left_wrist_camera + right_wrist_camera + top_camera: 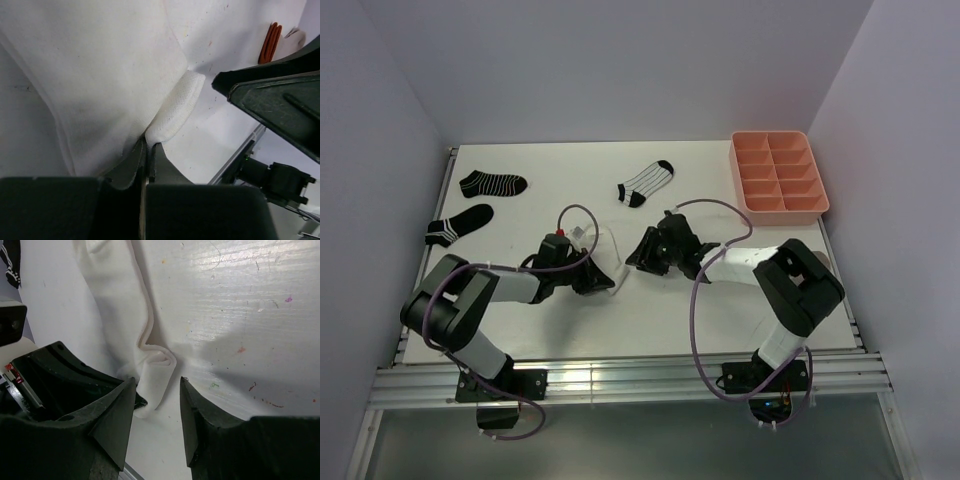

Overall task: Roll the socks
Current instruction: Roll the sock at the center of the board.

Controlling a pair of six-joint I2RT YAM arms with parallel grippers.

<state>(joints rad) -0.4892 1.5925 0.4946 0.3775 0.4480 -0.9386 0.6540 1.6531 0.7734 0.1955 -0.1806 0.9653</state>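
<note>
Left gripper (148, 146) is clamped tight on a folded edge of the white sock (100, 75). Right gripper (157, 382) stands half open, the same sock's bunched end between its fingers. Beyond the white sock lies a striped sock (646, 183); left of it, two black striped socks (493, 184); far right, a pink tray (779, 175)

The white sock (95, 70) is showing as soft, matt knit cloth, its cuff (176, 107) looking finely textured. The surface (240, 295) is gleaming faintly, smooth and white with tiny coloured flecks. The left pincer (149, 147) and the right pincer (156, 385) are looking like matt black plastic. The pink tray (788, 214) is appearing as smooth plastic.
</note>
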